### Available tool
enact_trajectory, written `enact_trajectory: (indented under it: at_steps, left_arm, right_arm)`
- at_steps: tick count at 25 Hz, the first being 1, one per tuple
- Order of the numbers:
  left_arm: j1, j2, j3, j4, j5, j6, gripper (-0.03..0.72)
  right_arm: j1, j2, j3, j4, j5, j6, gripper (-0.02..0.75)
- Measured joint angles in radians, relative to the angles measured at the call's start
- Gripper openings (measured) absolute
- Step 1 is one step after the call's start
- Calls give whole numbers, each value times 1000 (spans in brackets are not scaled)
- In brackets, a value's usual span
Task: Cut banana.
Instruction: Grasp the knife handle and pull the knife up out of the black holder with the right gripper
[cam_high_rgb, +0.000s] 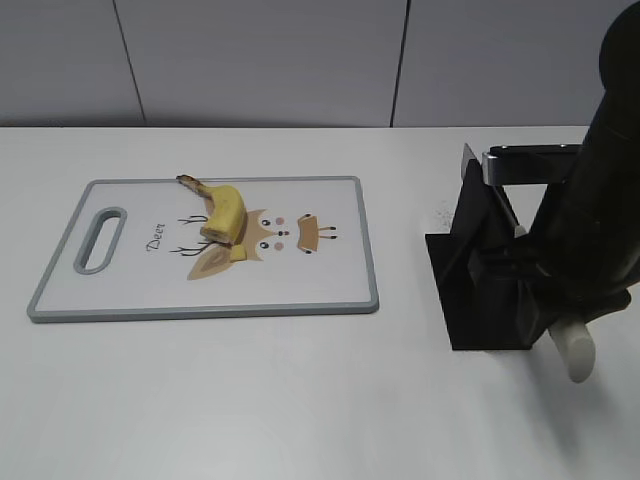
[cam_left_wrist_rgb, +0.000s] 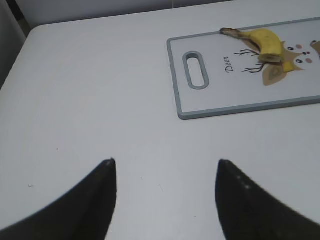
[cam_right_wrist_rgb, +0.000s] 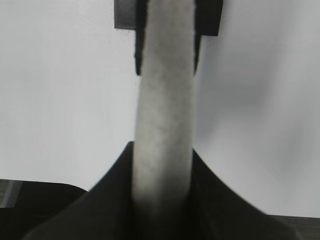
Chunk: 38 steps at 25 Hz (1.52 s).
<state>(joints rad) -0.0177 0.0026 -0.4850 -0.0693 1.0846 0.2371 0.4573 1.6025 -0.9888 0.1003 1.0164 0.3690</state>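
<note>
The banana (cam_high_rgb: 226, 208) lies on the white cutting board (cam_high_rgb: 320, 280), a short yellow stub with a dark stem pointing to the back left; a small cut piece (cam_high_rgb: 238, 252) lies at its cut end. It also shows in the left wrist view (cam_left_wrist_rgb: 267, 42) on the board (cam_left_wrist_rgb: 240, 95). My right gripper (cam_right_wrist_rgb: 162, 150) is shut on the knife's white handle (cam_right_wrist_rgb: 165, 100), which sticks out of a black knife stand (cam_high_rgb: 480, 290) at the right. My left gripper (cam_left_wrist_rgb: 165, 162) is open and empty over bare table, well left of the board, and is out of the exterior view.
The board has a grey rim, a handle slot (cam_high_rgb: 102, 238) at its left end and a tan deer print (cam_high_rgb: 275, 235). The table is white, with a grey wall behind it. The right arm (cam_high_rgb: 600, 200) rises above the stand.
</note>
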Motion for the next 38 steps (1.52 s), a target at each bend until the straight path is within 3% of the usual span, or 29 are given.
enact_trajectory:
  at_steps: [13,38]
  left_arm:
    - [0,0,0,0,0,0,591]
    - [0,0,0,0,0,0,591]
  right_arm:
    - [0,-78,1,21,-2,39,174]
    - [1,-382,1,-55,34,99,173]
